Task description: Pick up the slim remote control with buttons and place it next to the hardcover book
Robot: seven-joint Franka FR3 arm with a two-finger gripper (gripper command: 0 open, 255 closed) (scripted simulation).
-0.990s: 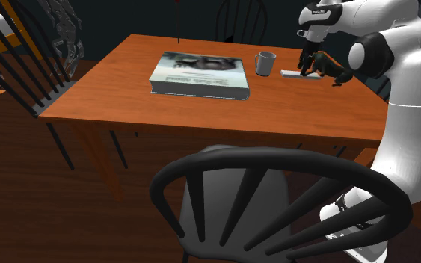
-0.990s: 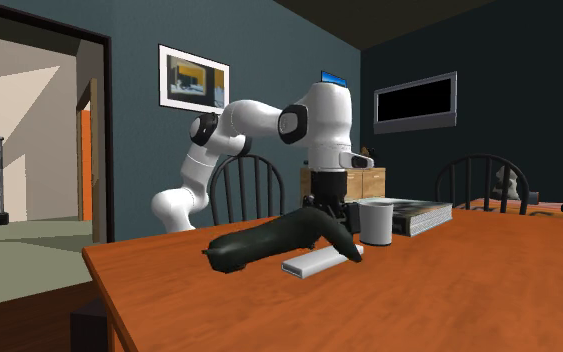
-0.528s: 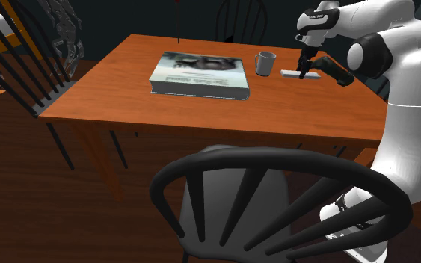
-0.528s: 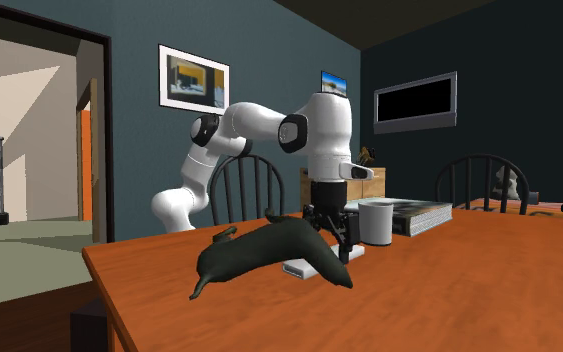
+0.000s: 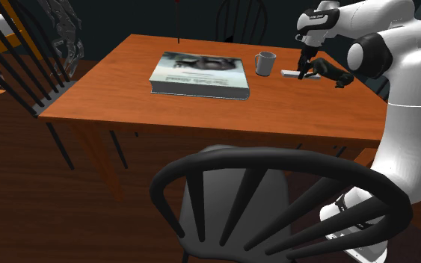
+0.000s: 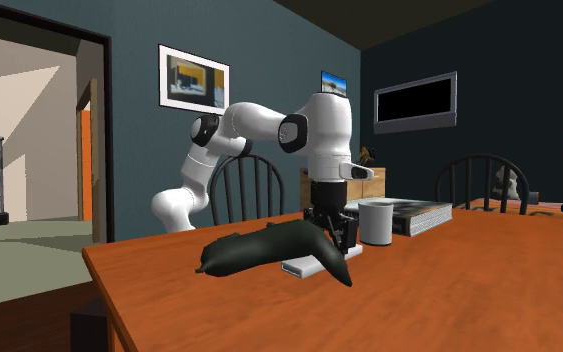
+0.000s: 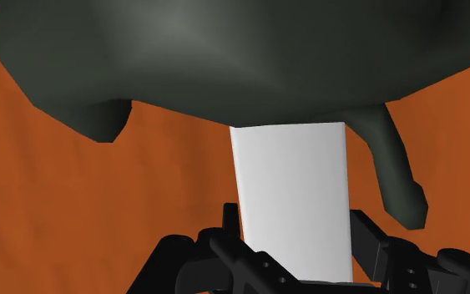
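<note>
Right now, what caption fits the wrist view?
Gripper straddling a white remote whose far end runs under a dark green object on an orange table.

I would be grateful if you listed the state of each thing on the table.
Remote, lying flat, partly under the dark curved object.
Dark curved object, lying over one end of the remote.
Mug, upright.
Hardcover book, closed, lying flat.
Pincer, low at the remote.

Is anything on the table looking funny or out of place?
Yes. A dark lumpy thing lies across the white remote, hiding one end of it. That looks odd. The book and mug sit neatly on the table.
</note>
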